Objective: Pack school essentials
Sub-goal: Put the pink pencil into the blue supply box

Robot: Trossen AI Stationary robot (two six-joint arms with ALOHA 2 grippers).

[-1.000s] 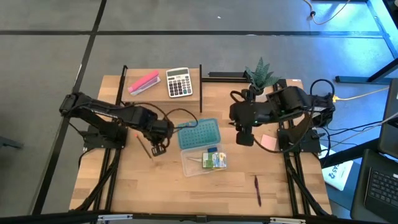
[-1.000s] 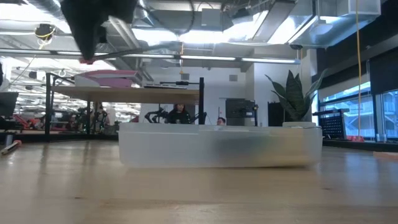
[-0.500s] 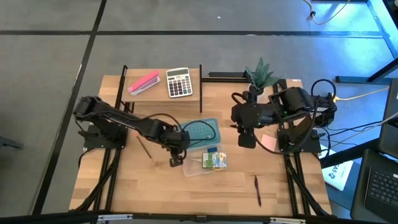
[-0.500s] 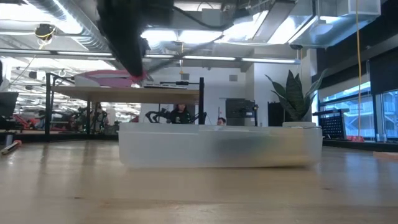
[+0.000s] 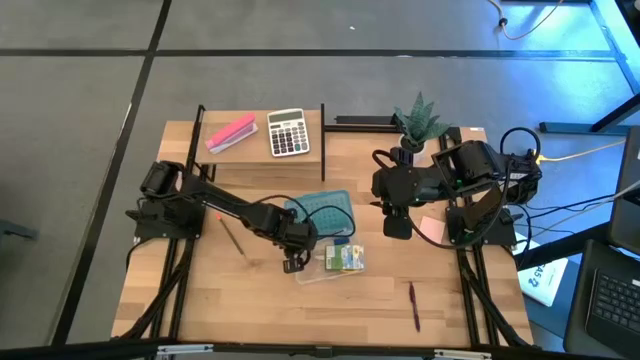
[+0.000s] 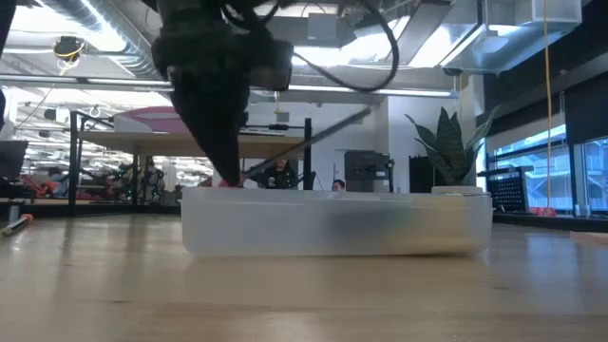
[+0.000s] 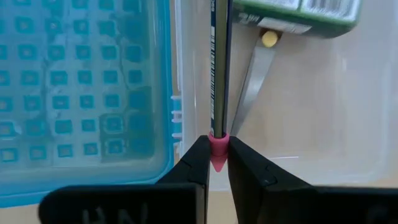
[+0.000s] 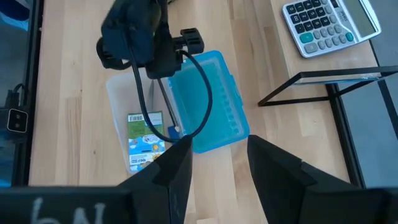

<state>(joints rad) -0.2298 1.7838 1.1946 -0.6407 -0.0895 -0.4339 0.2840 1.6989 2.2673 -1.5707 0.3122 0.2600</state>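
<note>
My left gripper is over the left end of the clear plastic box, shut on the red-tipped pencil. The box holds the yellow-green crayon box, the blue eraser and the scissors, whose blade and yellow pivot show in the left wrist view. Its blue lid lies open on the far side. The dark-red pen lies flat on the table near the near right edge. My right gripper hangs open to the right of the box. My left gripper pinches the pencil by its red tip, between the free ends of the two fingers. The fingers point down, and the red tip sits just above the box's wall. The shaft is lifted clear, running forward over the box's floor.
The pink oblong block and grey calculator sit on a raised shelf at the far edge. A potted plant stands far right, and a pink note lies under the right arm. A thin stick lies left of the box.
My left gripper has carried the pencil from beside the blue lid toward the table's right and near edge and down, to just above the box's left end. The right arm has kept still.
</note>
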